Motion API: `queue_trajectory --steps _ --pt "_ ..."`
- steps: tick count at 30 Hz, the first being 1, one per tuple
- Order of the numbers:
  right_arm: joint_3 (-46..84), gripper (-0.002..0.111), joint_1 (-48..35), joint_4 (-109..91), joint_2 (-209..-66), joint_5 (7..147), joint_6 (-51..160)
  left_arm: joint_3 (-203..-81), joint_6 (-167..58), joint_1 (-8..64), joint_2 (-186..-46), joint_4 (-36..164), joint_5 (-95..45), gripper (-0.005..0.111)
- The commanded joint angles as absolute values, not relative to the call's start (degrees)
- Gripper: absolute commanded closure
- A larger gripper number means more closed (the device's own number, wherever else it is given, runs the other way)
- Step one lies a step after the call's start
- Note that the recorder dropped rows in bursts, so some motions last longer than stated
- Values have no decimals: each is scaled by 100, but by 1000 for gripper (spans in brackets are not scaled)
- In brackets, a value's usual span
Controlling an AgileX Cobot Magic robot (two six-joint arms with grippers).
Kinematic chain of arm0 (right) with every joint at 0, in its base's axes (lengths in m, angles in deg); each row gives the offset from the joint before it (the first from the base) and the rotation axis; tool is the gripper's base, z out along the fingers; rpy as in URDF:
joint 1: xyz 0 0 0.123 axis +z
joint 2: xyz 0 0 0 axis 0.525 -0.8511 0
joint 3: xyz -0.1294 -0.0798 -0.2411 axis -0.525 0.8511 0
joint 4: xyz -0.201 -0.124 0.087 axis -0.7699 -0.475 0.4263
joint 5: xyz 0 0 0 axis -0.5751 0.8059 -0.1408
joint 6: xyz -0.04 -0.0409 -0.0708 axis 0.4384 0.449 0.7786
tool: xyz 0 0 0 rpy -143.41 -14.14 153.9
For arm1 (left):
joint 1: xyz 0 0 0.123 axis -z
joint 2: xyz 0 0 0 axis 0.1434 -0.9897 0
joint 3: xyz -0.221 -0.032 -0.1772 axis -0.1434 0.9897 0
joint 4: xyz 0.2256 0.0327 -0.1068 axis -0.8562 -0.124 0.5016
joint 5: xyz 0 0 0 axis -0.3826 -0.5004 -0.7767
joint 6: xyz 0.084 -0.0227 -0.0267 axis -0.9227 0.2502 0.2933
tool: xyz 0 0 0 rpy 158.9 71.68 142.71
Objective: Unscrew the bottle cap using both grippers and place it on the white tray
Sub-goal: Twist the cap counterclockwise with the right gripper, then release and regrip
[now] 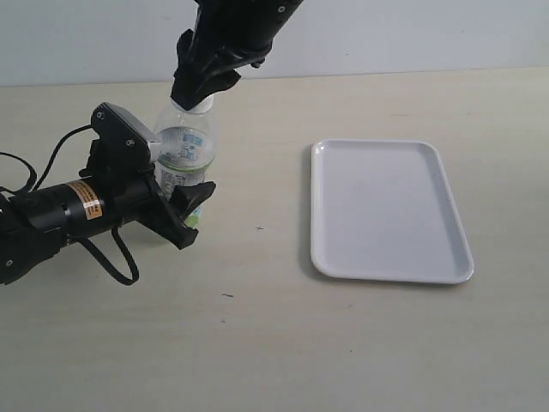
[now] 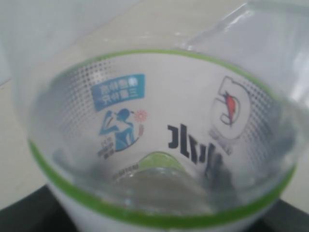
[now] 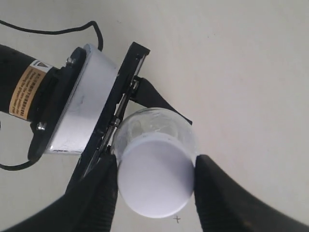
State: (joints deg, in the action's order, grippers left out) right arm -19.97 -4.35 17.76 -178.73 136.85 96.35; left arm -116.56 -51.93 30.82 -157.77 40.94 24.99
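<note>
Left claw (image 1: 182, 196), entering low from the left on an arm with an orange label (image 1: 83, 196) and a looping black cable (image 1: 116, 257), is closed around the lower body of the bottle (image 1: 184, 146); one black finger (image 1: 187, 210) crosses the near side of the label, and the other is hidden behind the bottle. Right claw (image 1: 196, 90) comes down from the far edge of the scene and is closed on the cap (image 1: 203, 104), which sits on top of the bottle's neck. In the right wrist view the round white top of the cap (image 3: 155, 176) lies between two black fingers (image 3: 104, 193) that press its ribbed side from opposite flanks, and the clear shoulder of the bottle (image 3: 154, 123) shows just beyond it. The pictures do not show whether the cap's thread is tight or loose. The left wrist view is filled by the bottle's label (image 2: 159, 145), white with a green border, blue print and black characters, seen through clear plastic. The bottle is held roughly upright above the left of the pale counter (image 1: 300, 343), its base masked by the left claw. The tray (image 1: 390, 276) lies flat on the right of the counter, long side running near to far, well apart from the bottle and from both claws.
</note>
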Motion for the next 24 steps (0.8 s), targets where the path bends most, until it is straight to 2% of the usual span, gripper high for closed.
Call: queue_trajectory --steps 1,24 --pt "-2015 108 -439 1697 -17828 13811 10258 -11665 -5144 3114 -15684 4153 2694 107" --pt "-2015 108 -439 1697 -17828 14053 13259 -11665 -4819 3114 -15674 4050 2403 107"
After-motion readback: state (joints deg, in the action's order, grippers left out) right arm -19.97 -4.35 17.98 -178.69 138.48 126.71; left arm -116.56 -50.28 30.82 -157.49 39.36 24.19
